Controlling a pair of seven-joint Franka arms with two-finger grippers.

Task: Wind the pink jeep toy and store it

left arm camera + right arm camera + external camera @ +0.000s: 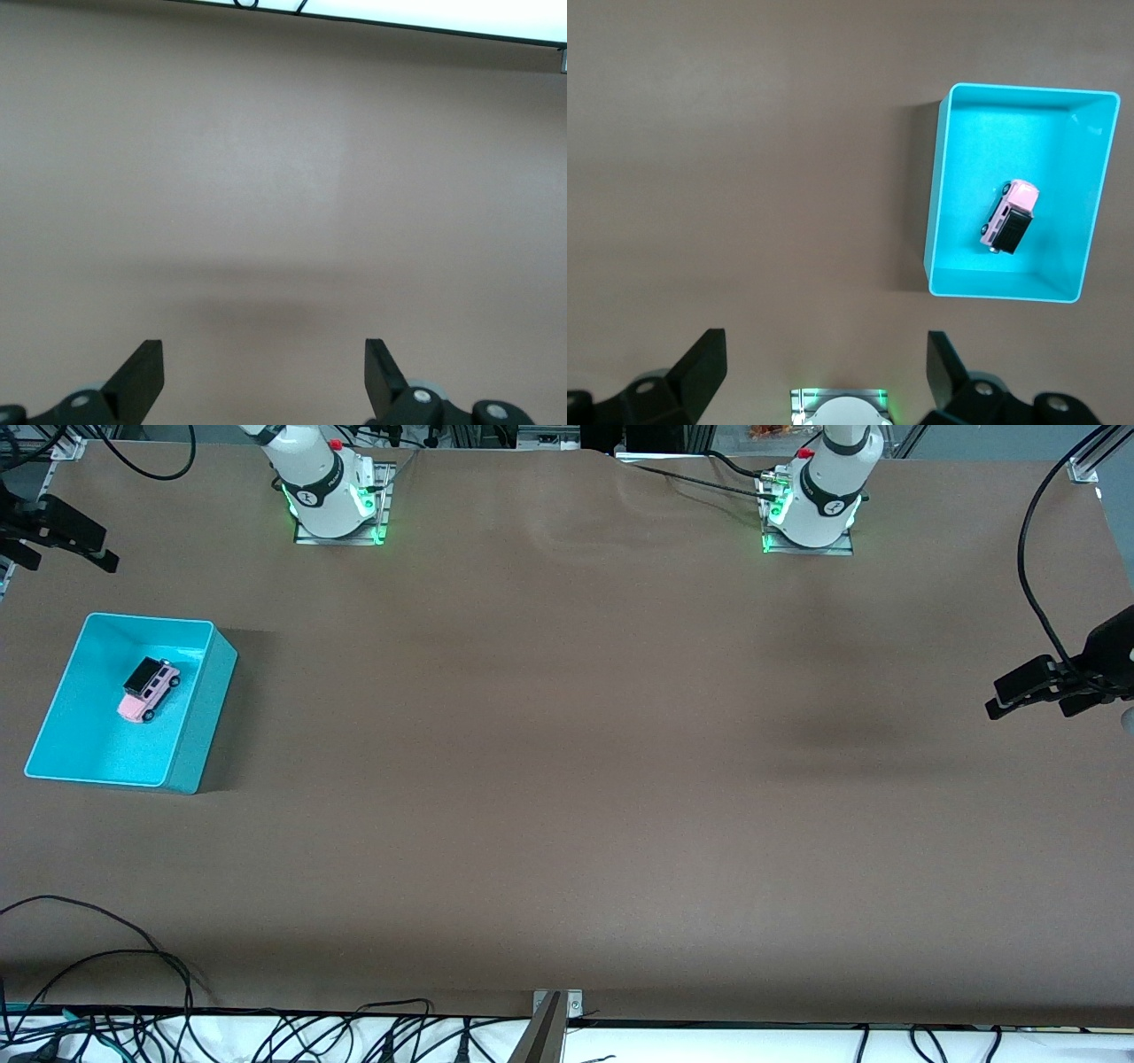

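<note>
The pink jeep toy (147, 689) stands on its wheels inside the turquoise bin (202, 717) at the right arm's end of the table. It has a pale pink body and a black roof. The right wrist view shows the jeep (1007, 217) in the bin (937, 195) from high above. My right gripper (104, 551) hangs open and empty in the air above the table's edge at that end, apart from the bin. My left gripper (997, 695) is open and empty, up over the left arm's end of the table. In the wrist views the left gripper (264, 354) and the right gripper (827, 350) hold nothing.
Brown paper covers the table (567, 779). Both arm bases (332, 496) (811, 505) stand along the edge farthest from the front camera. Loose black cables (133, 992) lie at the edge nearest that camera, and another cable (1032, 576) hangs at the left arm's end.
</note>
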